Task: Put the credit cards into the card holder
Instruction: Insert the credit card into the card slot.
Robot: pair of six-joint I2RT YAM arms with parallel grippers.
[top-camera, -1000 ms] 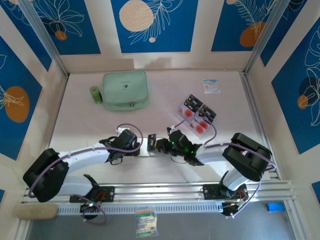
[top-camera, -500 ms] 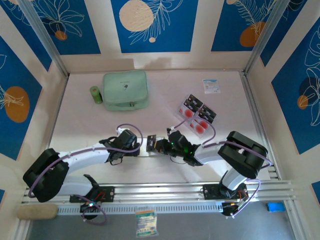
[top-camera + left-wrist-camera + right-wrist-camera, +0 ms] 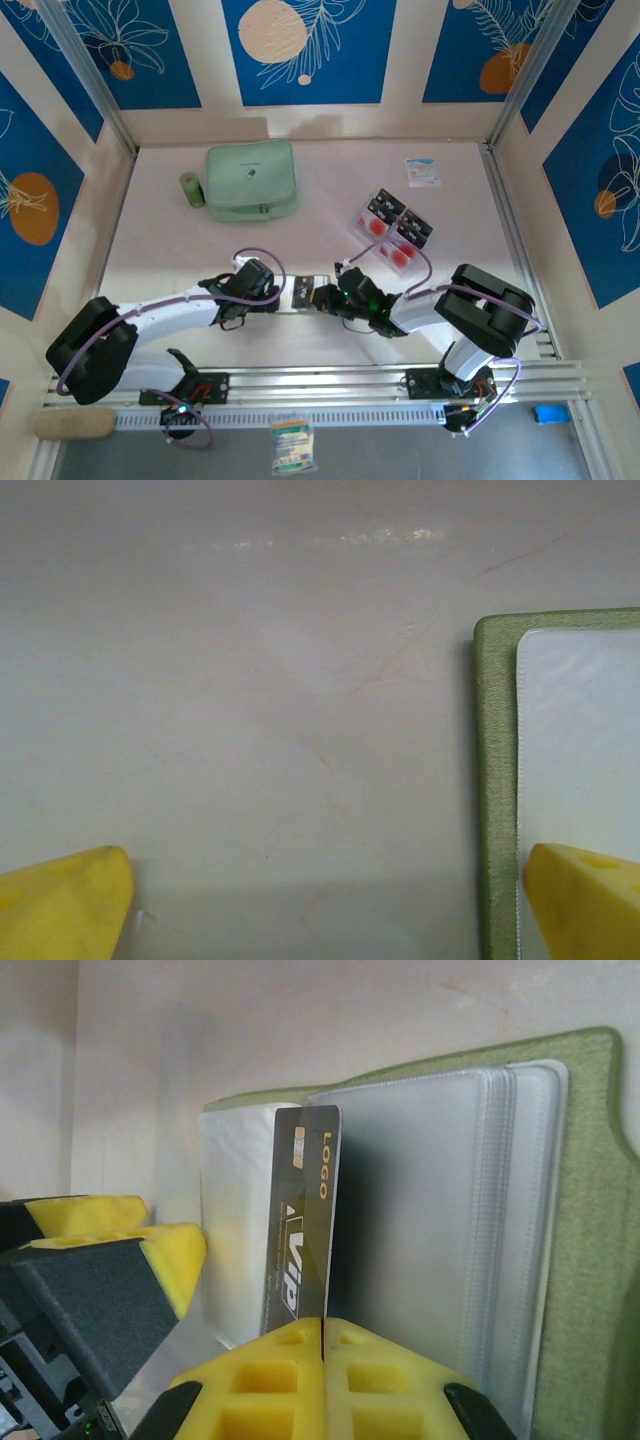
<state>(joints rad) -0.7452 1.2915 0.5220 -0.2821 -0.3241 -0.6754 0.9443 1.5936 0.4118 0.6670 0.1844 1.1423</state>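
The left claw (image 3: 320, 908) is standing wide, one fingertip (image 3: 585, 895) over the edge of the open olive card holder (image 3: 492, 780), which is lying on the bench (image 3: 250, 730) between the arms. The right claw (image 3: 322, 1355) is pinching a black VIP card (image 3: 305, 1220) edge-on against the clear sleeves (image 3: 430, 1210). Step in hand: insertion. The next move is likely calling for sliding the card into a sleeve mouth. The other credit cards (image 3: 395, 228) are waiting far right.

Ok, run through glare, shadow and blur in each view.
Left wrist: a faint glare streak on the table, and the yellow fingertips are soft. Right wrist: the black VIP card casts a shadow across the card holder. Top external: evenly lit, sharp throughout.
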